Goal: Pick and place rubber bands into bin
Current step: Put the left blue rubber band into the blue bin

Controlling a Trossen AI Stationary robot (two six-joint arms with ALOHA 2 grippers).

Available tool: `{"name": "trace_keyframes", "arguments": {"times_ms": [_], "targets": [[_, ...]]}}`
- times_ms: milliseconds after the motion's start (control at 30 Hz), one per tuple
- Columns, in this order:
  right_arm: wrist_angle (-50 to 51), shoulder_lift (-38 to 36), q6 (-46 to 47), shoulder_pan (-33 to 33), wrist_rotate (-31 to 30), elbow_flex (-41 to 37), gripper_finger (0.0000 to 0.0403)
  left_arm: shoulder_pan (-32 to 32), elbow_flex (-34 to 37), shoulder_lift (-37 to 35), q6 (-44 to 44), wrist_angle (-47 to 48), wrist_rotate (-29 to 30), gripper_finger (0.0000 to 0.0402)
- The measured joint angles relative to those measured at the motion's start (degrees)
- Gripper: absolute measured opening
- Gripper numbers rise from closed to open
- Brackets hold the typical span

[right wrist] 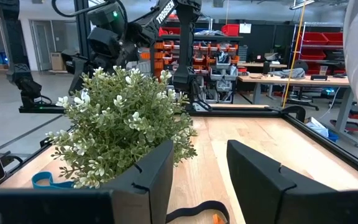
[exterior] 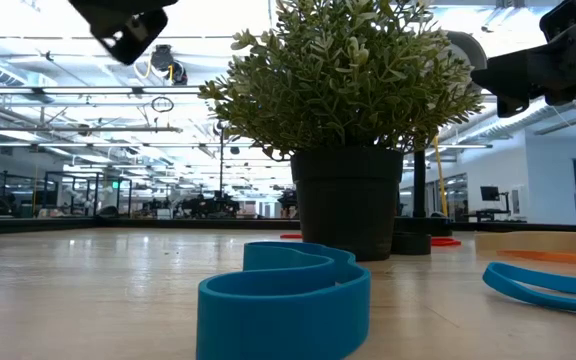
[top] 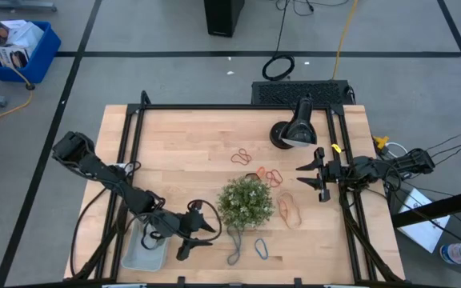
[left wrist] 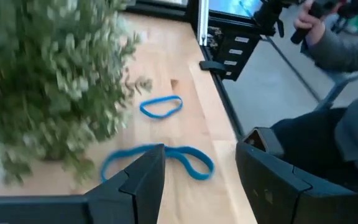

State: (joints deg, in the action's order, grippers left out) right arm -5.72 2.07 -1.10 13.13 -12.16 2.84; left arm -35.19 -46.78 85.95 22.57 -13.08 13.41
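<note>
Left tool (top: pixel 208 228) apart, empty, between bin (top: pixel 145 249) and plant (top: pixel 246 202). Right tool (top: pixel 310 178) apart, beside orange bands (top: pixel 274 176). Blue bands (left wrist: pixel 160 106) on counter (top: pixel 198 152).

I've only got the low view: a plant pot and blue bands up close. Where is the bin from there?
Observer: The high view puts the bin at the table's front-left corner, on the far side of the left hand from the plant.
Operator: Is that hand carrying anything?
Observer: No. The left wrist view shows its fingers open and empty, facing the blue rubber bands beside the plant.
Operator: And the right hand?
Observer: The right hand is open too, near the table's right edge, with the orange rubber bands between it and the plant.
</note>
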Motion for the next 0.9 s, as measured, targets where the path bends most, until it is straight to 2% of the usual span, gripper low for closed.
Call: {"name": "trace_keyframes", "arguments": {"times_ms": [133,267,467,667,900], "targets": [[0.0,0.0,0.0,0.0,0.0,0.0,0.0146,0.5,-0.8,0.0,-8.1,-0.3,0.0,0.0204],[0.0,0.0,0.0,0.0,-1.2,0.0,0.0146,0.5,-4.9,0.0,-15.6,2.4,0.0,0.0204],[0.0,0.1,0.0,0.0,-7.4,0.0,0.0146,0.6,-15.5,2.2,-23.6,18.5,1.1,0.0204],[0.3,0.1,0.0,0.0,-7.6,0.0,0.0146,1.5,-28.2,10.1,-30.6,36.1,1.5,0.0204],[0.6,0.4,0.0,0.0,-7.6,0.0,0.0146,0.7,-42.3,18.3,-42.4,46.9,1.6,0.0204]]}}
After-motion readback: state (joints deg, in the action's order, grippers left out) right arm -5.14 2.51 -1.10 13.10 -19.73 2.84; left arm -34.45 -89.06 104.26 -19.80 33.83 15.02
